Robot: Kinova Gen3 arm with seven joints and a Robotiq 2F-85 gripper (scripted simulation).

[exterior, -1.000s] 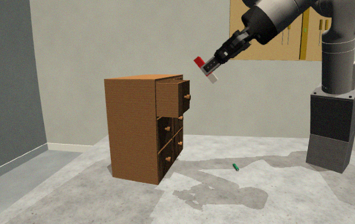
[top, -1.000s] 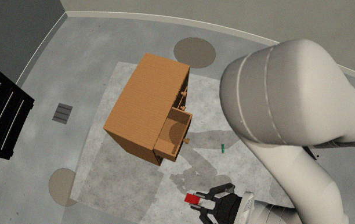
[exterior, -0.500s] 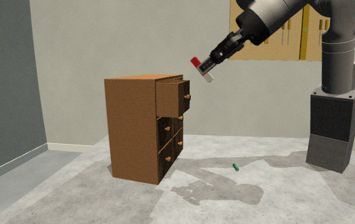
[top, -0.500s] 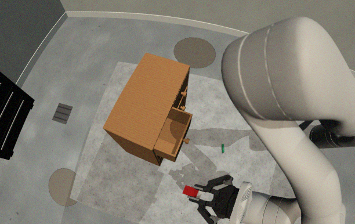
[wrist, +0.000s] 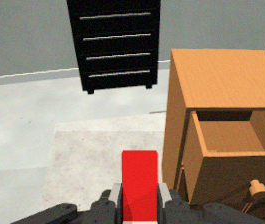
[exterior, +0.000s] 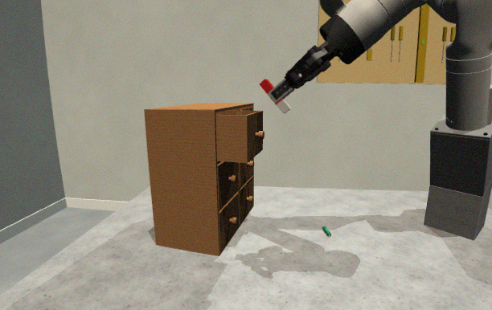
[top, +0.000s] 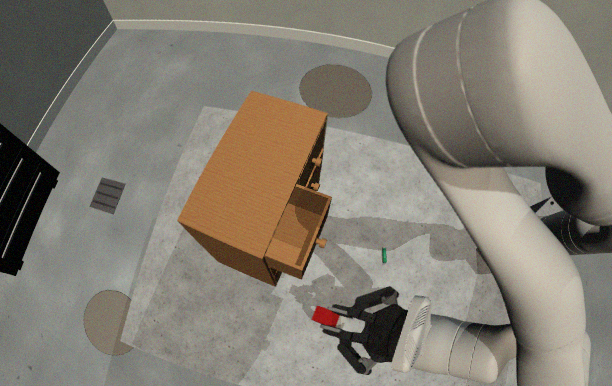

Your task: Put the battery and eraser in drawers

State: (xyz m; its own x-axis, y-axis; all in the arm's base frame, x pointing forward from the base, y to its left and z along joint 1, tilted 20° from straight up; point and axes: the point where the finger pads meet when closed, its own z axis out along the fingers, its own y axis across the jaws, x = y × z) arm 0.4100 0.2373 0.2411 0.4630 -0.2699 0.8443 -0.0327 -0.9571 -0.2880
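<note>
My gripper (top: 334, 319) (exterior: 278, 93) (wrist: 139, 196) is shut on the red and white eraser (top: 324, 316) (exterior: 266, 85) (wrist: 139, 167). It holds the eraser tilted in the air, in front of the chest (top: 253, 165) (exterior: 183, 177) (wrist: 223, 80) and off its left side, above the height of the chest's top. The top row's left drawer (top: 283, 264) (exterior: 231, 138) (wrist: 228, 175) stands well out, and no object shows inside it. The middle row's right drawer (exterior: 246, 169) looks pushed in. The nine-volt battery does not show in any view.
A small green cylinder (top: 384, 255) (exterior: 326, 231) lies on the floor in front of the chest. The open drawer's knob (top: 321, 243) (exterior: 260, 134) (wrist: 257, 189) sticks out of its front. A black cabinet (top: 0, 195) (wrist: 118, 47) stands far off, across the floor.
</note>
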